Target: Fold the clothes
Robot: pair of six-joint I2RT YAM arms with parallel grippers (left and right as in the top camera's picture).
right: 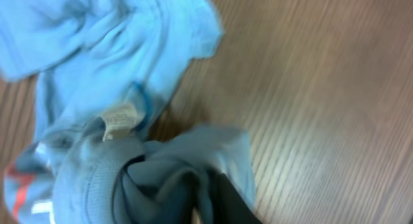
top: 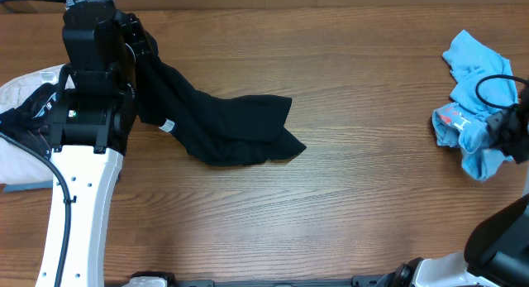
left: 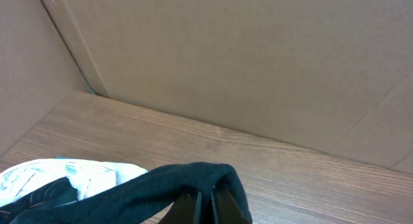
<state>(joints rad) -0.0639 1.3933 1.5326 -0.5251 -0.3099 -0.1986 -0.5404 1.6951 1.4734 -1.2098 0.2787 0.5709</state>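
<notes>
Left gripper [left: 205, 210] is clamped on the black garment [top: 231, 126] at ten o'clock; it trails rumpled toward centre, so folding looks barely begun.

The plain black garment [top: 235, 126] lies crumpled on the bench [top: 355, 204], left of centre, its far-left end lifted.

1. We see a light blue shirt [top: 475, 113] bunched up on the right side of the wooden table [top: 331, 204].
2. It has a small white tag [right: 119, 121].
3. At the left edge, a black cloth with lines [top: 29, 113] lies on a white cloth [top: 21, 87].
4. A brown wall [left: 258, 69] stands behind.
</notes>
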